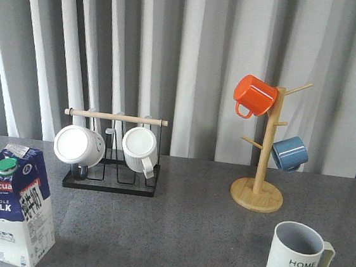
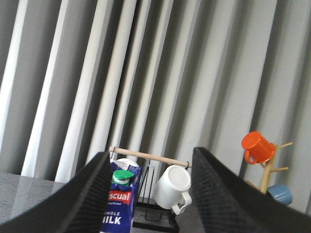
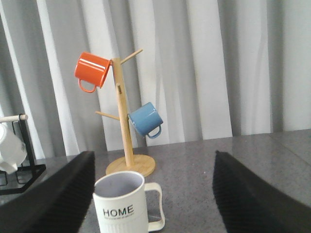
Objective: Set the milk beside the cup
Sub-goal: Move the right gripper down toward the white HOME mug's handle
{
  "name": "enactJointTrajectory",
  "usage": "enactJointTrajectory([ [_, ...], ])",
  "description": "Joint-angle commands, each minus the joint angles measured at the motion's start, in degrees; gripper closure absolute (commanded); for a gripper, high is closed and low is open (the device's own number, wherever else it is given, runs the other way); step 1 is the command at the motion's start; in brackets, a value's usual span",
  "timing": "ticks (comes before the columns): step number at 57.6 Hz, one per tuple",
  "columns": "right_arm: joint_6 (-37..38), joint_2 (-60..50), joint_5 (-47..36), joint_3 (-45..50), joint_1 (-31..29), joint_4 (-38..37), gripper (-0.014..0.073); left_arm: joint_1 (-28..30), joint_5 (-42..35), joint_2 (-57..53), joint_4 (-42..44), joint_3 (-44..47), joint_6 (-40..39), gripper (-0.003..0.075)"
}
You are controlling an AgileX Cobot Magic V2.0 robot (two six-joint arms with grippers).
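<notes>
milk (image 1: 17, 206) stands at the table's (image 1: 180, 236) front left, cup (image 1: 297, 258) way over at the front right, well apart. left gripper (image 2: 150, 194) and right gripper (image 3: 153, 194) both gape wide, holding nothing.

Only the fingers of the two grippers show, and only in the wrist views. The left gripper (image 2: 150, 194) has two broad black fingers (image 2: 87, 199) with a finely dimpled, matte rubber-like surface and rounded upper edges. The right gripper (image 3: 153, 194) has matching dark textured fingers (image 3: 58, 199), seen slightly blurred. No cables, screws or markings can be made out.
</notes>
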Motion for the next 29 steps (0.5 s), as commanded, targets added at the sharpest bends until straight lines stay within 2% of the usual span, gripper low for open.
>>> enactJointTrajectory([
  [1,-0.52,5.07,-0.17,-7.6,-0.22,-0.71,0.0009,0.07,-0.58,3.31,-3.03,-5.15,-0.53,0.0302],
  [12,-2.7,14.53,4.92,-21.19,-0.22,-3.55,0.0034,0.07,6.26,17.21,-4.05,-14.68,-0.26,0.0302],
  [21,-8.25,22.27,9.93,-31.42,0.17,-3.19,0.006,0.07,5.1,28.46,-0.4,-22.33,3.2,0.0302],
  [29,-14.17,28.79,13.6,-36.63,1.76,-0.66,0.0069,0.07,4.73,37.61,1.4,-28.91,5.87,0.0302],
])
